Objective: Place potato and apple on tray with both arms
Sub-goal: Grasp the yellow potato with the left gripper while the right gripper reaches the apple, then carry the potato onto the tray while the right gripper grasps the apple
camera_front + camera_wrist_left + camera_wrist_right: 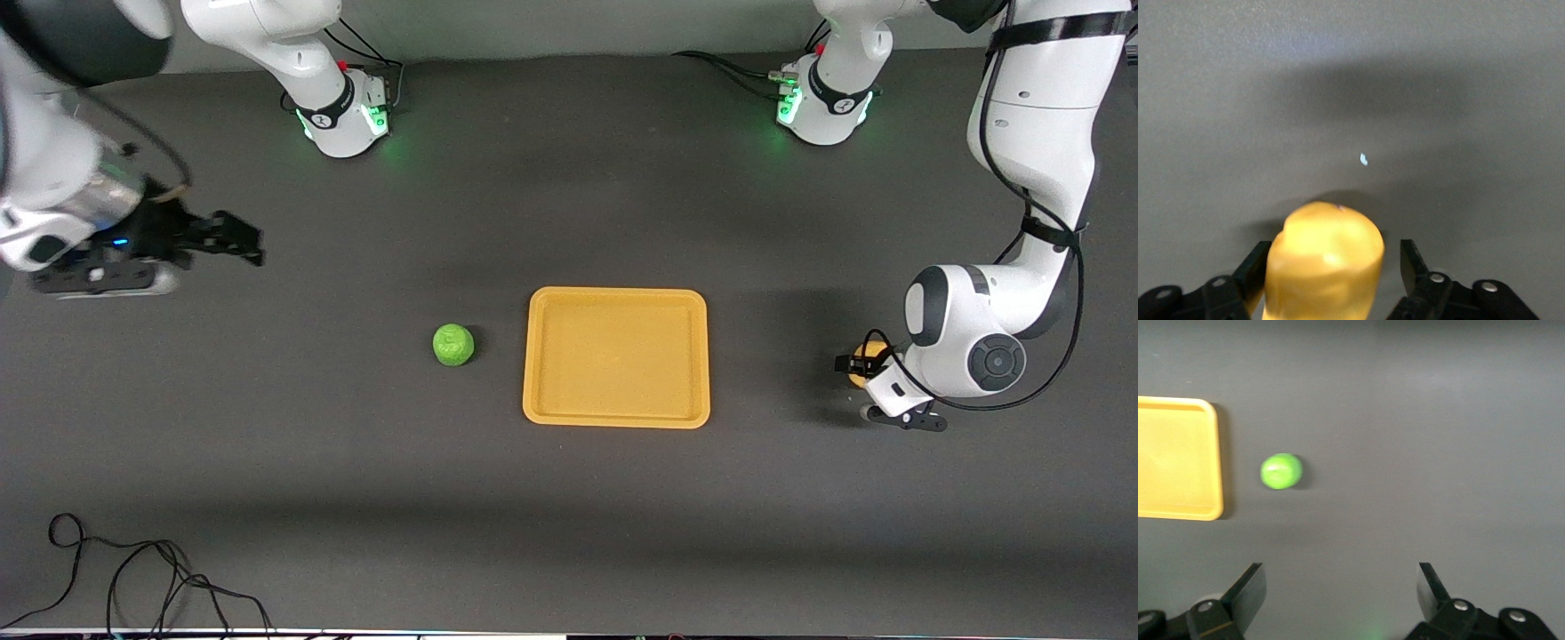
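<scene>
A robotics lab, by the look of it: two white arms [302,62] [1031,116] are bolted at their bases to a plain dark grey bench [569,516], green status lights glowing at each base. Black cables [142,578] lie loose on the bench edge nearest the front camera, and the only props are a toy apple [453,344], a potato [867,360] and a tray [617,357]

- Two white jointed robot arms, glossy shells: left arm [1031,151], right arm [53,151].
- Dark grey round joint cap [996,362] on left arm's wrist; black bands at the links.
- Black cables [1062,267] run along left arm.
- Bases [822,102] glow green.
- Black two-finger grippers: left gripper [1331,270], right gripper [1338,590]; silver screws at finger mounts.
</scene>
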You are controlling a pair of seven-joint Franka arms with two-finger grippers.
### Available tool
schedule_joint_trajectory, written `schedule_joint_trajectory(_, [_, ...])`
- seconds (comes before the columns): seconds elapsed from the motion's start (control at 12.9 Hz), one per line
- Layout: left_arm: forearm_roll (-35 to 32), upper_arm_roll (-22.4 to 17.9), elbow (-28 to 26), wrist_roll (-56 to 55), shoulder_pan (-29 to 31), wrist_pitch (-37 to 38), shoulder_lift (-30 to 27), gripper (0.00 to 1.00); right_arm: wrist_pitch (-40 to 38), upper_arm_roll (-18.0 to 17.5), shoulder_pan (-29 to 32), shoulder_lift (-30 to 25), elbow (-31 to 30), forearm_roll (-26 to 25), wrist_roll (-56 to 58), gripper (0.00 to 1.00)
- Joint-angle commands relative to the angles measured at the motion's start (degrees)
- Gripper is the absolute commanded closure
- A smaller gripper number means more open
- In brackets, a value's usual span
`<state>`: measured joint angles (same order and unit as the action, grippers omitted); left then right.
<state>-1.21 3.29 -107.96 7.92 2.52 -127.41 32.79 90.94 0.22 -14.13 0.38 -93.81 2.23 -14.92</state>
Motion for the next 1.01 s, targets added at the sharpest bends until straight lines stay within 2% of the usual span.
schedule_joint_trajectory(0.0, [-0.20,-0.30,-1.11,1.14,-0.06,5.22,-4.04,0.72,1.96,0.65,-7.99,0.14,-0.50,0.84,-9.14,0.00])
schedule_joint_trajectory(0.08, [-0.20,-0.30,-0.59,1.14,0.20,6.38,-4.40,1.00,2.83,0.57,-9.93,0.15,-1.54,0.84,-11.60,0.00])
schedule_joint_trajectory(0.23, [0.94,-0.04,2.39,-1.48,-0.49,7.09,-5.19,1.00,5.73,0.65,-12.93,-0.99,-5.31,0.76,-12.59,0.00])
schedule_joint_trajectory(0.46, [1.47,2.85,10.55,-21.29,-6.36,15.07,-5.72,1.00,8.97,0.65,-13.02,-1.35,-9.36,0.67,-12.59,0.00])
schedule_joint_trajectory(0.62, [1.47,5.22,14.87,-33.88,-12.33,15.01,-3.63,1.00,16.42,0.65,-13.11,-1.00,-15.14,0.58,-12.51,0.00])
schedule_joint_trajectory(0.77, [1.56,5.41,17.52,-37.79,-17.52,14.57,-0.81,1.00,25.39,0.65,-13.37,0.84,-20.51,0.40,-12.51,0.00])
schedule_joint_trajectory(0.93, [1.65,5.41,17.09,-38.50,-20.17,11.94,0.69,1.00,31.46,0.74,-13.81,4.96,-21.94,0.05,-12.51,0.00])
